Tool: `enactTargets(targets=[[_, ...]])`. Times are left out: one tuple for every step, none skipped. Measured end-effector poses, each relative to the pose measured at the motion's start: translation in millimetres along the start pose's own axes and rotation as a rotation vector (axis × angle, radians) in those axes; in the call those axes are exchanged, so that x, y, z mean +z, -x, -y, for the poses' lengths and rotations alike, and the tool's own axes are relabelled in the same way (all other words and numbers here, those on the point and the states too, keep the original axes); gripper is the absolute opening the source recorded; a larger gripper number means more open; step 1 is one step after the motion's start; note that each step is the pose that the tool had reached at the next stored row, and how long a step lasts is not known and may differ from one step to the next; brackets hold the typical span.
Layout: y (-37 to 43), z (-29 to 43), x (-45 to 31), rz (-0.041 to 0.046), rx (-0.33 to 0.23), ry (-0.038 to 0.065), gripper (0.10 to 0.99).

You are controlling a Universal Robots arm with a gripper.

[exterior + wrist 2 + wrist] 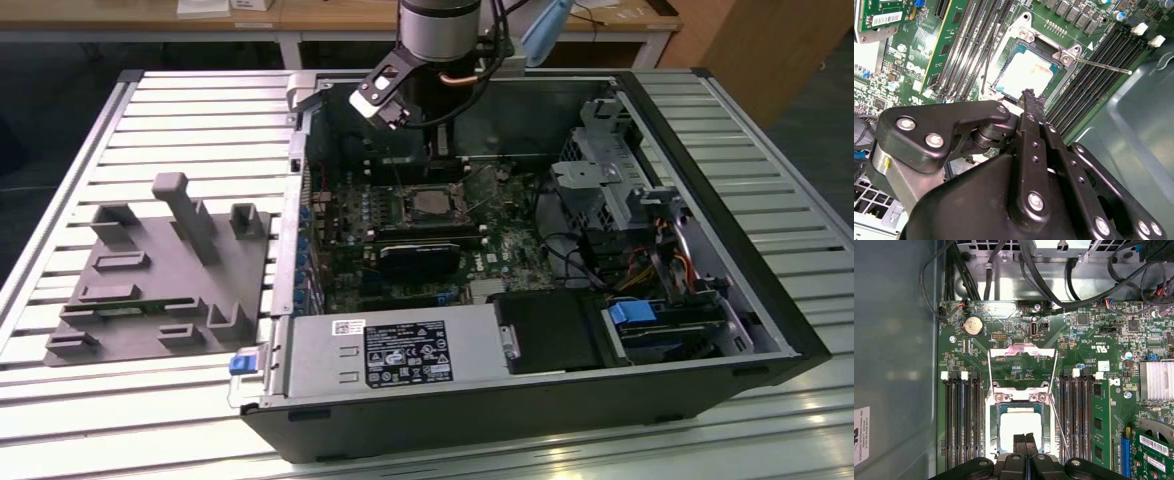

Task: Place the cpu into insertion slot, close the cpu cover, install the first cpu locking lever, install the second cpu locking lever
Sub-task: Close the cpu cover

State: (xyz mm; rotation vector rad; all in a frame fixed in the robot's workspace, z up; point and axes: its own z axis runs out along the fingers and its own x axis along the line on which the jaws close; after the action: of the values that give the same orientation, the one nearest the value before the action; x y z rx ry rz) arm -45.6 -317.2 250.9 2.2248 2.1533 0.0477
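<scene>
I am looking down into the open computer case [534,425] in the exterior view, where the arm [438,30] is reaching in from the top centre of the frame toward the motherboard [1089,340]. In the first wrist view the cpu cover [1022,351] is standing open at the middle of the frame, with bare board showing through its square cut-out. Just below it the insertion slot [1019,402] is holding the cpu [1016,425], which is lying flat and square inside the rim. So I am judging the first step done and the cover-closing step in hand. The gripper [1025,442] is hovering at the bottom centre, over the chip's near edge, with its fingers pressed together and nothing between them. Whether the tips are touching the chip I cannot tell from here. Swinging the cover down would, I think, call for getting past its far bar and pushing it over toward the chip. Room is looking tight: memory slots [961,425] are flanking the socket on both sides, the grey case wall [894,365] is filling the left of the frame, and cables [1029,270] are hanging across the top. One thin locking lever [1104,65] is sticking out free toward the upper right in the second wrist view.
</scene>
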Motion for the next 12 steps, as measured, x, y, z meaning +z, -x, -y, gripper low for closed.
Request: enactTargets(targets=[[0.0,0.0,0.0,0.0000,0.000,0.000,0.102],[0.0,0.0,0.0,0.0000,0.000,0.000,0.102],[0.0,0.0,0.0,0.0001,0.000,0.000,0.102],[0.0,0.1,-0.2,0.0001,0.000,0.000,0.102],[0.1,0.1,-0.8,0.0005,0.000,0.000,0.102],[0.1,0.0,-1.4,0.0004,0.000,0.000,0.102],[0.0,0.0,-2.3,0.0000,0.000,0.000,0.102],[0.1,-0.1,-3.6,0.0002,0.000,0.000,0.102],[0.1,-0.2,-4.7,0.0002,0.000,0.000,0.102],[0.1,-0.2,-5.5,0.0003,0.000,0.000,0.102],[0.0,-0.2,-5.4,0.0000,0.000,0.001,0.102],[0.0,-0.2,-5.4,0.0000,0.000,0.001,0.102]])
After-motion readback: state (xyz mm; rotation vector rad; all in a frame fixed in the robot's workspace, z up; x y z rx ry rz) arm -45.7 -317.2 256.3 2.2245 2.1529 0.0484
